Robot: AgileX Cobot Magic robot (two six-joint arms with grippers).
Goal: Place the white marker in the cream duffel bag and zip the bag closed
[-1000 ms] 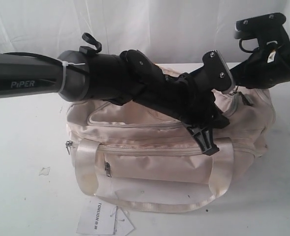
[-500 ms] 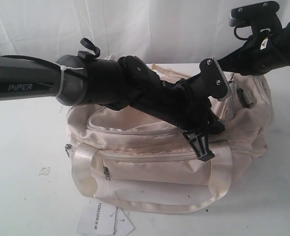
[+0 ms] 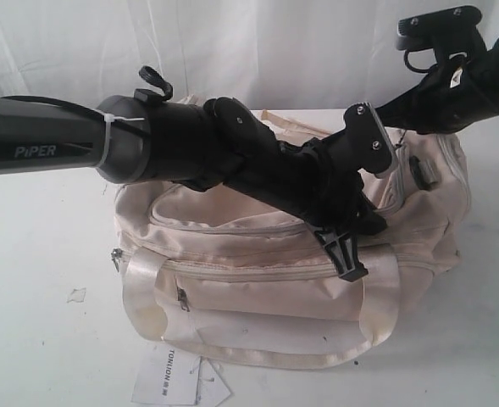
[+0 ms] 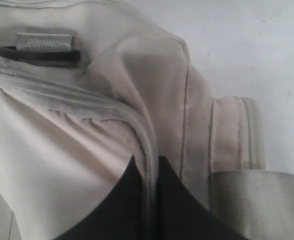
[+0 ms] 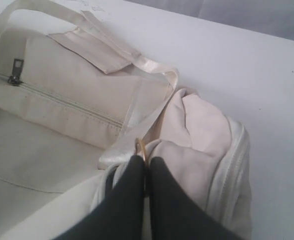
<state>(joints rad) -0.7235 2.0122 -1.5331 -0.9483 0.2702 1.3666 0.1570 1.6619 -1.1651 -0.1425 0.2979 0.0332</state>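
Observation:
The cream duffel bag (image 3: 257,246) lies on the white table, its right end pulled up. My left gripper (image 3: 344,254) reaches across the bag's top and is shut on the grey zipper seam (image 4: 147,145), which runs up between its black fingers (image 4: 122,200). My right gripper (image 5: 146,161) is at the bag's raised right end (image 3: 427,170), shut on a thin brass-coloured zipper pull (image 5: 141,148). In the exterior view its tips (image 3: 397,108) sit partly behind the left wrist. The white marker is hidden from every view.
White paper tags (image 3: 177,377) lie at the bag's front, near the table's front edge. A small scrap (image 3: 77,294) lies on the table to the left. A shiny strap handle (image 3: 257,343) hangs down the bag's front. A white curtain hangs behind.
My right gripper has risen and drawn back slightly to the left, lifting the bag's right end. The left arm shifted slightly left with the bag. Both grips stayed shut.

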